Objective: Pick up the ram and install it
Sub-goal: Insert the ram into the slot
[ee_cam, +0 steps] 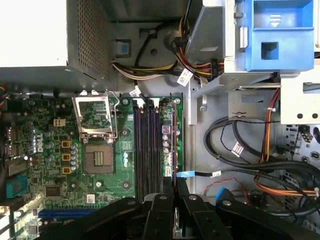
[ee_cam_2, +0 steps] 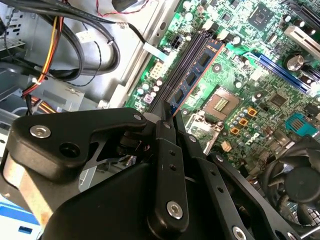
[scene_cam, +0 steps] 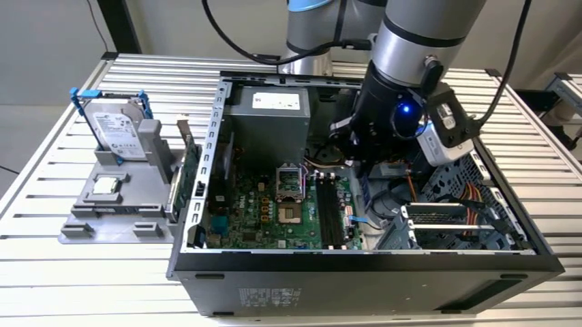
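Black pincer (ee_cam_2: 167,122) linkage sits closest to the lens in both wrist views, its fingers drawn together on the middle of the ram (ee_cam_2: 192,77); the ram is a dark bluish stick with small chips along it, standing on edge in line with the black memory slots (ee_cam: 147,145) of the green motherboard (ee_cam: 50,165); in the second wrist view it runs away from the pincer toward 1 o'clock, its far end level with the slot ends; whether it is fully seated I cannot tell; beside the slots lies the open processor socket (ee_cam: 97,160) with its metal frame (ee_cam: 95,115) raised; bundled cables (ee_cam: 260,165) lie on the grey case floor on the far side of the slots; in the exterior view the arm (scene_cam: 400,88) reaches down into the open computer case (scene_cam: 364,272), which lies on a slatted tabletop (scene_cam: 54,272); at 9 o'clock of the case a grey holder (scene_cam: 118,211) carries a hard drive (scene_cam: 118,133) standing upright and a small square chip (scene_cam: 108,184).
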Available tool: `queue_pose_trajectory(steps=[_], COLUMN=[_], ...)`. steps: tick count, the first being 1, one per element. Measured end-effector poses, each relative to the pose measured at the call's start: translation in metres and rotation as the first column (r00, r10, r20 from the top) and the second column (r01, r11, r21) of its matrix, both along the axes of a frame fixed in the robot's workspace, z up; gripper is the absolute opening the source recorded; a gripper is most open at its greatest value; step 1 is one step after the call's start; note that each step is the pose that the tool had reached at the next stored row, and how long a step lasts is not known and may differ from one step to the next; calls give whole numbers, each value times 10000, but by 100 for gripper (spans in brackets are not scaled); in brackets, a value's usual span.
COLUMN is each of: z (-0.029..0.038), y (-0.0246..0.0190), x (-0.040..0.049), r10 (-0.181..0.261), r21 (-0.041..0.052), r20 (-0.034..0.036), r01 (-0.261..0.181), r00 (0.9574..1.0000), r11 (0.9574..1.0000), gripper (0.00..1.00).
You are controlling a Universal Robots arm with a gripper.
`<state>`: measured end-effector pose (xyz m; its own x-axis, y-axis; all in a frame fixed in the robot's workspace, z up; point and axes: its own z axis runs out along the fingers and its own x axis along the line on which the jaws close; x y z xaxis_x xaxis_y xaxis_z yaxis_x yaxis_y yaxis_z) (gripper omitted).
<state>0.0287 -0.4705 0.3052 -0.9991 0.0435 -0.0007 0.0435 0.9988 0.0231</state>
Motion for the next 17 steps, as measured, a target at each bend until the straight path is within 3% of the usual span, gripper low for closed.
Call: queue_pose_trajectory(steps=[17], z=[-162], y=[0], x=[0], r10=[0], r21=[0], r20=[-96], r01=[0], r00=[10000], r11=[10000], gripper=[0])
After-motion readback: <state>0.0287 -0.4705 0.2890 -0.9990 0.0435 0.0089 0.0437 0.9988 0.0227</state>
